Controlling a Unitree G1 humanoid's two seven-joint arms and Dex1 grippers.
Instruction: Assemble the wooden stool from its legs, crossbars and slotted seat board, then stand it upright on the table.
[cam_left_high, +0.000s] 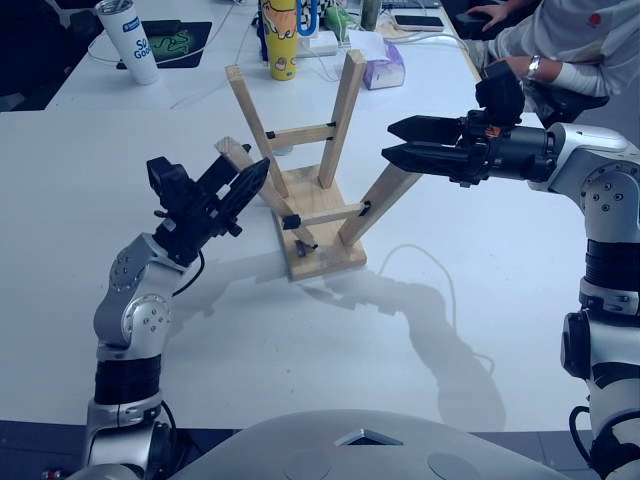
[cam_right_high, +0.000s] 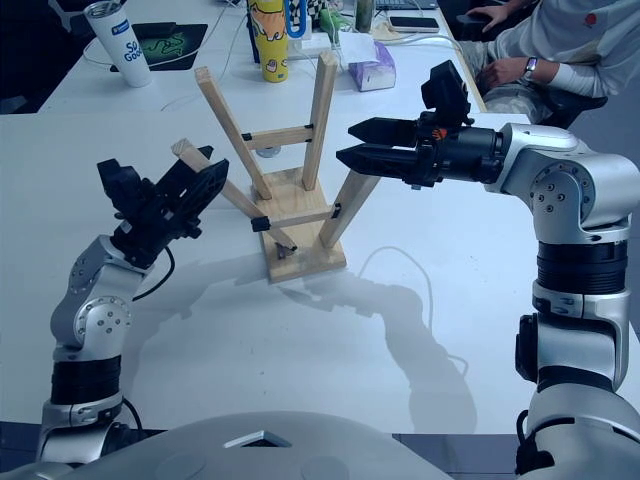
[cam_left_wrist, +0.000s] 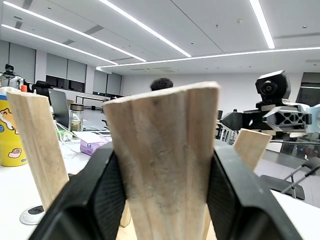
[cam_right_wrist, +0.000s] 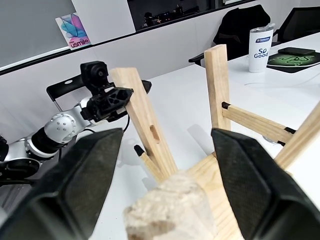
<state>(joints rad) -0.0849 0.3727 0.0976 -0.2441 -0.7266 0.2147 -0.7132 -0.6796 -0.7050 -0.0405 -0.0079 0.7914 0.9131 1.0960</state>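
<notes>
We read this as the tail end of the job: the stool sits upside down, its seat board (cam_left_high: 325, 262) flat on the table (cam_left_high: 300, 380) and four legs pointing up from it, but the near-left leg is still loose, its lower end not yet in the board's slot. Left of the seat board, the left gripper (cam_left_high: 242, 183) is clamped on the outer end of the near-left leg (cam_left_high: 283, 208), which leans out and away from the board – the left wrist view shows wood pressed tight between both pads. Above the board, one crossbar (cam_left_high: 303, 134) ties the two far legs together, and another (cam_left_high: 328, 215) joins the two near ones just over the board's front edge. Right of the board, the near-right leg (cam_left_high: 372, 212) slants outward, and the right gripper (cam_left_high: 388, 140) hangs at its tip with the fingers spread to either side of the wood, not touching it. We judge that the next move calls for the left gripper to fit the near-left leg into its slot in the board, keeping the joints from being pulled apart.
</notes>
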